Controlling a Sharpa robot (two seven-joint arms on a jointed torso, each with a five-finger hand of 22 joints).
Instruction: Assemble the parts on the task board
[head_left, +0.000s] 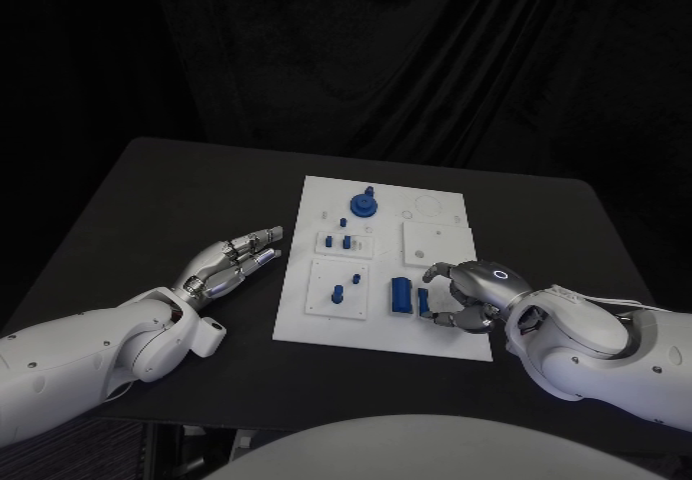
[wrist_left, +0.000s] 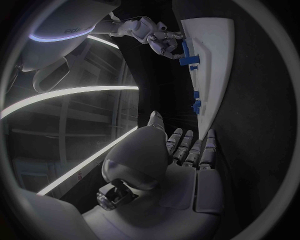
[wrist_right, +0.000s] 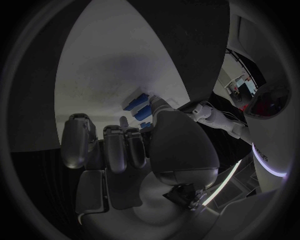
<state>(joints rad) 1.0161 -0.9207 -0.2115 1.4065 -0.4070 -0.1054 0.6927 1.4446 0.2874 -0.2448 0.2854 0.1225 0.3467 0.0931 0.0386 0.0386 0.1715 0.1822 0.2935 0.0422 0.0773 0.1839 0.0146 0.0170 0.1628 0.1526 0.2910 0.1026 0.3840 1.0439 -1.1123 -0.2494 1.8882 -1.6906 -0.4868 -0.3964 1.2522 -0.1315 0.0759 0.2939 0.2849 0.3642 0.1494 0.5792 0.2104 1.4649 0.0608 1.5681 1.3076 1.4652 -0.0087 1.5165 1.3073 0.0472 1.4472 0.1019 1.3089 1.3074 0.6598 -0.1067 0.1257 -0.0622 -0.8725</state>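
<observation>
Task board (head_left: 378, 333): white plate lying flat in the middle of the black worktop (head_left: 173, 200), its near edge closest to the robot and its far edge toward the dark backdrop.
Right hand (head_left: 469, 295): at the board's near right corner, over the plate; its fingers (head_left: 437, 272) are partly curled in, with a small blue part (head_left: 424, 301) near their tips. In the right wrist view the same fingers (wrist_right: 115, 145) bend toward blue pieces (wrist_right: 139, 102) on the white surface, but whether the part is truly pinched, or touched at all, I cannot tell.
Blue block (head_left: 397, 294): upright oblong part standing on the board just left of the right hand's fingertips, near the front edge.
Near left panel (head_left: 340, 288): raised square inset on the board carrying two small blue pegs (head_left: 339, 293), apart from the block.
Left hand (head_left: 231, 262): held off the board above the worktop, just beside the plate's left edge; fingers stretched out straight and close together, holding nothing. The left wrist view shows them (wrist_left: 187, 147) stretched out with the board's edge beside them.
Middle left panel (head_left: 343, 242): smaller inset with a few short blue parts (head_left: 346, 240).
Right panel (head_left: 436, 242): plain white raised square, farther back than the right hand.
Far blue part (head_left: 365, 204): round blue piece with a post standing up, near the board's far edge, well apart from both hands.
</observation>
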